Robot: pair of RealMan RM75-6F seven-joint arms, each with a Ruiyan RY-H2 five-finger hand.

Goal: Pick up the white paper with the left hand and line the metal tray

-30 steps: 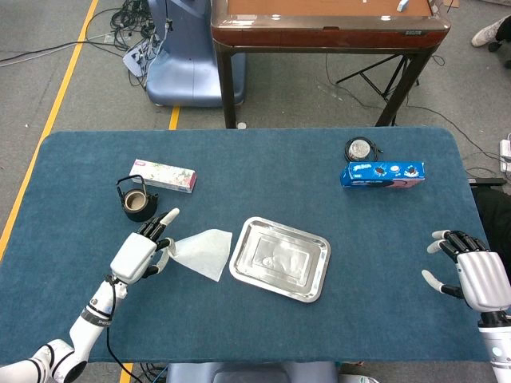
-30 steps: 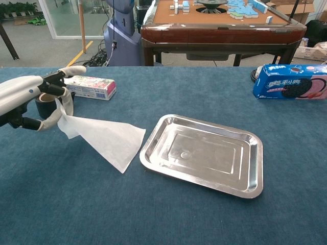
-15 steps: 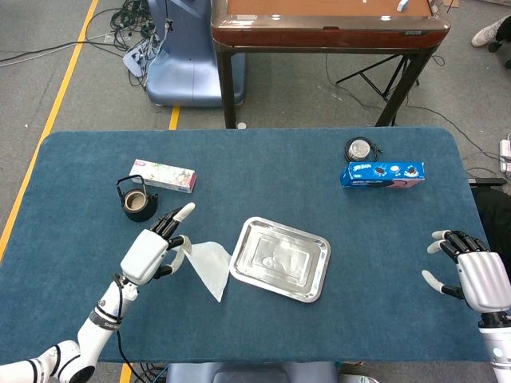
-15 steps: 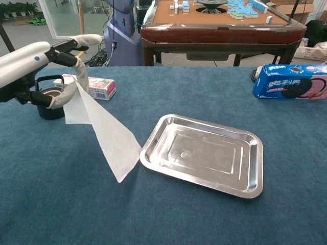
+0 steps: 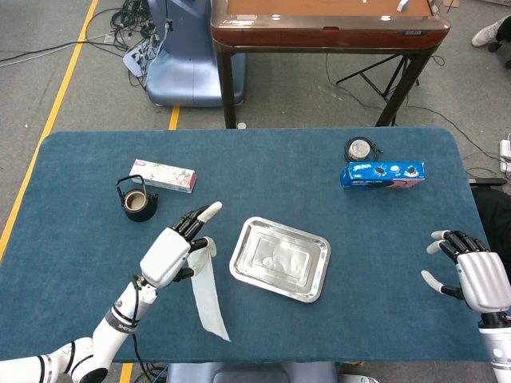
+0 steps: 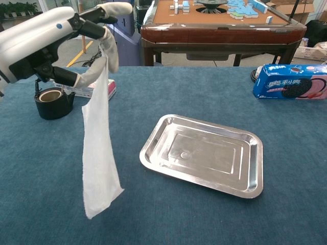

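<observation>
My left hand point(image 5: 177, 250) point(image 6: 56, 43) is raised above the table left of the metal tray point(image 5: 317, 284) point(image 6: 255, 168) and pinches the top of the white paper point(image 5: 207, 297) point(image 6: 98, 153). The sheet hangs straight down from the fingers, folded narrow, its lower end clear of the cloth. The tray lies flat on the blue table, shiny and bare inside. My right hand point(image 5: 473, 275) is held above the table's right edge, fingers apart, holding nothing; the chest view does not show it.
A small black kettle point(image 5: 136, 203) point(image 6: 51, 102) and a flowered box point(image 5: 164, 175) point(image 6: 97, 91) lie behind my left hand. A blue cookie box point(image 5: 383, 174) point(image 6: 292, 81) and a round black dish point(image 5: 359, 149) are at the far right. A wooden table point(image 5: 327, 24) stands beyond.
My left hand rose and moved right toward the tray, lifting the paper off the cloth; the sheet now hangs vertically. The right hand stayed still.
</observation>
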